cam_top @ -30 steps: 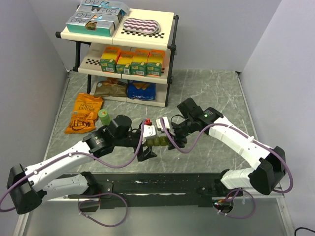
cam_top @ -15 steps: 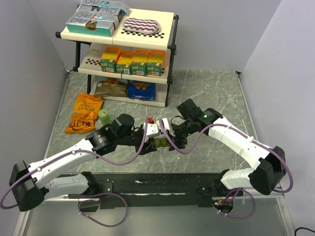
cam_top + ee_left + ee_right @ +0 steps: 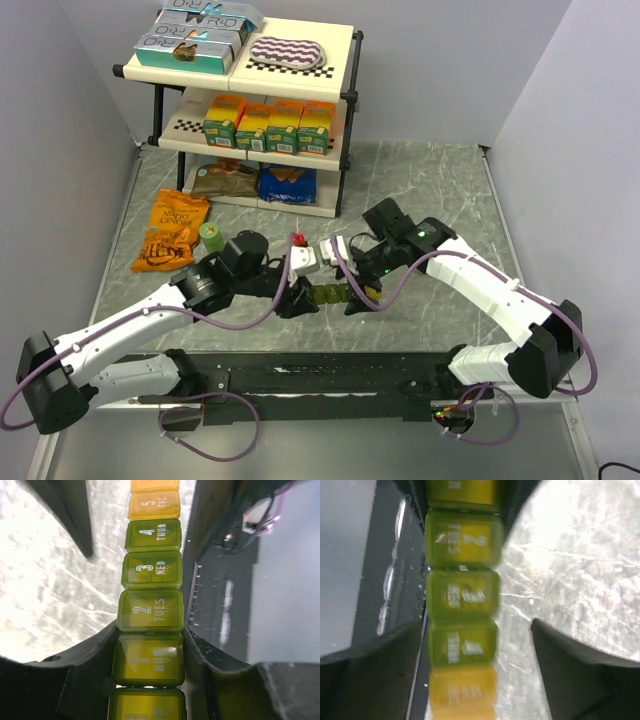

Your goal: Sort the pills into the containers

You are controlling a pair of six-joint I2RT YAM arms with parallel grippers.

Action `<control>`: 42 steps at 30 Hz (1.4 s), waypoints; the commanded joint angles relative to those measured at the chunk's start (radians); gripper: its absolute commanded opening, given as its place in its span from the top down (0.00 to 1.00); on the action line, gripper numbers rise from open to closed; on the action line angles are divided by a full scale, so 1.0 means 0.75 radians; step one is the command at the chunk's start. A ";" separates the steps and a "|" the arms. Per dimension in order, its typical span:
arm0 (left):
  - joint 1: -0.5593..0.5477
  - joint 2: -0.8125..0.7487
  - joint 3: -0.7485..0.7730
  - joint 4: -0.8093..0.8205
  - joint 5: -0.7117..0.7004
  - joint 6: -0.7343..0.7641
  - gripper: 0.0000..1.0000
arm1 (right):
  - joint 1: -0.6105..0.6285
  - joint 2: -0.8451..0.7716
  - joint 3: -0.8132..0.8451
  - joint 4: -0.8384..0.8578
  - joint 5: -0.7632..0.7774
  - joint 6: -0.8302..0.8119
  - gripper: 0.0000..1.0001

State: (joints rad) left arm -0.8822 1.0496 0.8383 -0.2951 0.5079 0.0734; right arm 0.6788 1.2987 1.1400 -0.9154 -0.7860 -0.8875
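Note:
The containers (image 3: 330,293) are one strip of green-to-yellow day compartments, lying between my two grippers near the table's front edge. My left gripper (image 3: 148,660) is shut on the strip's dark green end, its fingers (image 3: 95,655) pressing both sides of the MON compartment (image 3: 148,660). The lids read TUES (image 3: 150,611) to FRI up the left wrist view, all shut. My right gripper (image 3: 476,630) stands open around the strip's THUR compartment (image 3: 462,646), with bare table between the strip and its right finger (image 3: 570,650). No pills show in any view.
Two white objects (image 3: 305,261) (image 3: 333,248) and a small red piece (image 3: 297,240) are mounted on my grippers. A green bottle (image 3: 211,236) and an orange snack bag (image 3: 172,231) sit to the left. A three-tier shelf (image 3: 250,100) stands at the back. A black rail (image 3: 330,375) runs along the near edge.
My left gripper closed on the strip's green end. My right gripper, earlier narrowed on the strip, has opened wide and let go of it.

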 commanded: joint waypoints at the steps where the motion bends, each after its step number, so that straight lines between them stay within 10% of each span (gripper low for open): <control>1: 0.108 -0.048 -0.034 0.060 0.224 -0.190 0.99 | -0.095 -0.124 0.179 -0.062 -0.122 -0.036 0.00; 10: 0.254 0.020 -0.103 0.197 0.515 -0.554 0.99 | -0.134 -0.245 0.200 -0.130 -0.157 -0.124 0.03; 19: 0.258 0.091 -0.107 0.295 0.519 -0.718 0.99 | 0.029 -0.147 0.102 -0.005 0.042 -0.060 0.51; 33: 0.276 0.110 -0.097 0.238 0.533 -0.724 0.99 | 0.111 -0.106 0.100 -0.017 0.234 -0.122 0.82; 42: 0.348 0.036 -0.205 0.471 0.679 -0.898 0.99 | 0.136 -0.128 0.063 0.032 0.289 -0.124 0.79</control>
State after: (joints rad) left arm -0.6346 1.1221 0.6926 -0.0811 0.9028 -0.5327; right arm 0.7761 1.2148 1.2018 -0.9112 -0.6212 -0.9634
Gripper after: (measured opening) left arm 0.493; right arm 0.184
